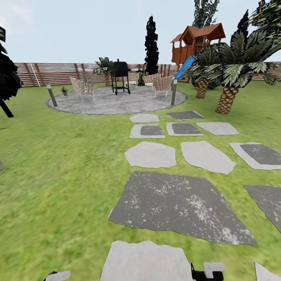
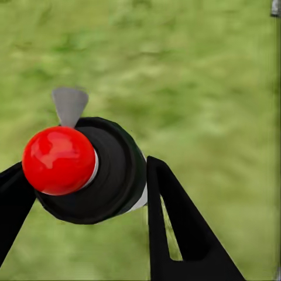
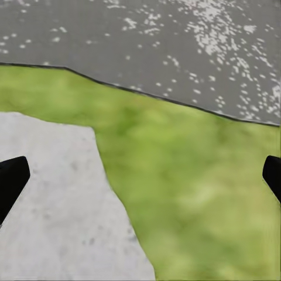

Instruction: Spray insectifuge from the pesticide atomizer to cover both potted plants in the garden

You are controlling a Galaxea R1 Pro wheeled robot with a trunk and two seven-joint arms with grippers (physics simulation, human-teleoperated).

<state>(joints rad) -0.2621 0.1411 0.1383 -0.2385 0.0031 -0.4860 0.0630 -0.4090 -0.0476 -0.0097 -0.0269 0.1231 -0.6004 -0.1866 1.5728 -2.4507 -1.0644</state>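
Where lawn (image 1: 58, 175) spreads, mottled slabs (image 1: 181, 207)

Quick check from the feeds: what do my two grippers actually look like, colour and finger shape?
In the left wrist view, the left gripper has matte black fingers, flat and tapering to points. The right gripper shows two black fingertips at the frame edges. The head view shows white and black gripper housing low down. No cables or markings visible.
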